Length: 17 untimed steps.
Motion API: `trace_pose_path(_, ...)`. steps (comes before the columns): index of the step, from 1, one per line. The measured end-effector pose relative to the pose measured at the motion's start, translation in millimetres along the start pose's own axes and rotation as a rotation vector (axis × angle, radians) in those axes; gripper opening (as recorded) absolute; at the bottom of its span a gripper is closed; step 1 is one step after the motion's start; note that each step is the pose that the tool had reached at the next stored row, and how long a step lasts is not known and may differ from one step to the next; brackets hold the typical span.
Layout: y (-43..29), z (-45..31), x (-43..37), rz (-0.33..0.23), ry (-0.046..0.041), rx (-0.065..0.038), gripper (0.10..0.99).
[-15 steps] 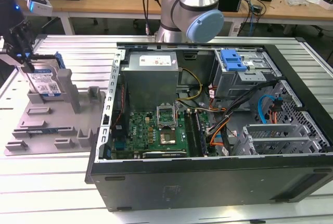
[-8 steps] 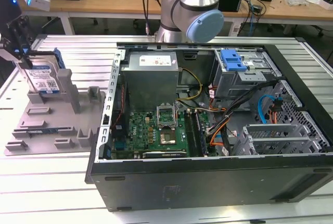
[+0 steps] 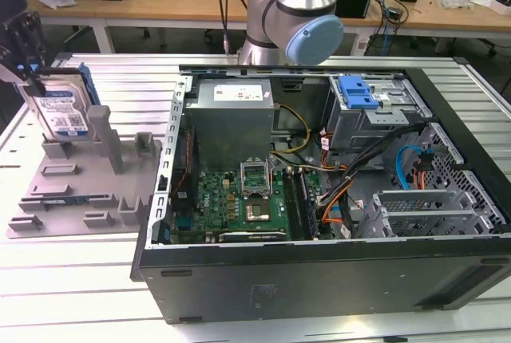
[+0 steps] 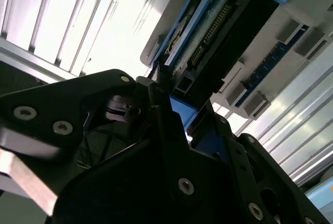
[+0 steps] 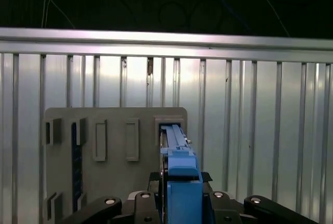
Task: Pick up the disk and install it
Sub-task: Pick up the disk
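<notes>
Robotics lab: robot arm (image 3: 307, 8), opened computer case (image 3: 319, 279), cluttered wooden benches (image 3: 184, 0)

no print can be read: the label on the disk (image 3: 62, 113) and the sticker on the grey box (image 3: 234, 93) are too small.

1. The table (image 3: 72, 279) is silver metal, ribbed with long parallel slots. It fills the lower part and the left of the exterior view. Its slats also show in both wrist views (image 5: 260, 104) (image 4: 52, 21).
2. A grey tray (image 3: 48, 199) lies flat on the table at the exterior view's left, at mid-height. It is a plastic plate with raised blocks and shallow pockets. It also shows in the first wrist view (image 5: 114, 146), flat on the slats.
3. A black case (image 3: 319, 279) lies on the table, open side up, from the centre to the exterior view's right.
4. The tray and the case sit side by side. I cannot tell whether their edges touch.
</notes>
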<state>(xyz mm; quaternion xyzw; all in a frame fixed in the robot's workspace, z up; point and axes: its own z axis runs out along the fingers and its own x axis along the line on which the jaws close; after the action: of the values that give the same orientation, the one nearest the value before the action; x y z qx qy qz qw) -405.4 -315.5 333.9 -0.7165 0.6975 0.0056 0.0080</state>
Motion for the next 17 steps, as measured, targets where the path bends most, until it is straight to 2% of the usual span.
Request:
trace_pose_path(1,0.0,-2.6,-0.1,0.000,0.0000,0.000,0.369)
trace_pose_path(3,0.0,-13.6,-0.7,0.000,0.0001,0.003,0.369)
trace_pose_path(6,-0.2,-49.9,-2.0,0.000,0.0003,0.010,0.369)
trace_pose_path(17,-0.3,-88.6,-2.8,0.000,0.0004,0.016,0.369)
